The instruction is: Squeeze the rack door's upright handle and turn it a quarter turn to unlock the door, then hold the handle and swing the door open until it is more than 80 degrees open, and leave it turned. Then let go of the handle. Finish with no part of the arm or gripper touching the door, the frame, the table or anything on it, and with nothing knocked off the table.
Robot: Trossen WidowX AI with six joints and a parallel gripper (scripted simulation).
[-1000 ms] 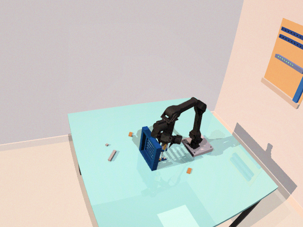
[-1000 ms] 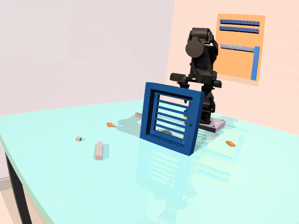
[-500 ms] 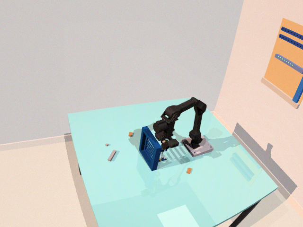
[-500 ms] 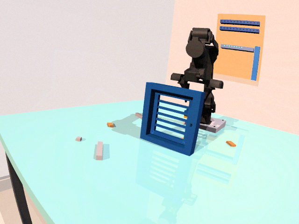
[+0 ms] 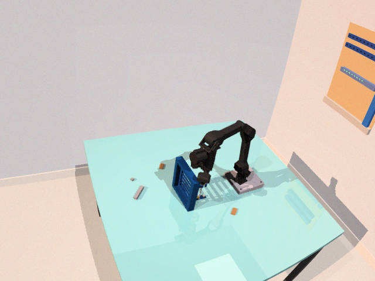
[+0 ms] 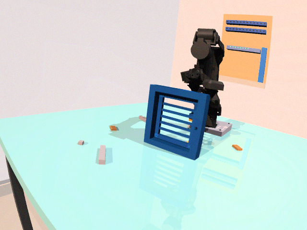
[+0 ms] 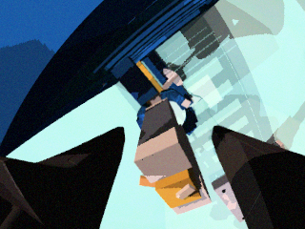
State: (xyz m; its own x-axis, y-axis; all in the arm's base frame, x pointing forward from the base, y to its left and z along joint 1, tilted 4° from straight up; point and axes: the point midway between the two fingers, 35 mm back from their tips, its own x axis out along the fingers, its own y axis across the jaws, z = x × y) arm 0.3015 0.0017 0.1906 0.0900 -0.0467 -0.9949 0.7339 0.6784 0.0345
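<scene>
The blue rack frame (image 5: pixel 193 198) (image 6: pixel 202 128) (image 7: pixel 48 29) stands upright on the table (image 5: pixel 136 223) (image 6: pixel 99 193). The slatted blue door (image 6: pixel 172 141) sits in the frame, looking closed. The handle (image 7: pixel 163 153), with grey-brown and orange faces, is on the arm's side of the door; it is mostly hidden in the top and exterior views. My gripper (image 5: pixel 203 182) (image 7: pixel 170 133) is open above the handle. In the wrist view the fingertips stand on either side of the handle, with gaps at both sides. Whether the fingertips reach down to its height is unclear.
Orange blocks lie left (image 5: pixel 162 165) (image 6: pixel 113 128) and right (image 5: pixel 234 211) (image 6: pixel 237 147) of the frame. A pinkish bar (image 5: pixel 139 192) (image 6: pixel 101 154) and small cube (image 5: pixel 132 179) (image 6: pixel 81 142) lie on the side away from the arm. The arm's base (image 5: pixel 252 185) (image 6: pixel 221 130) is behind the frame.
</scene>
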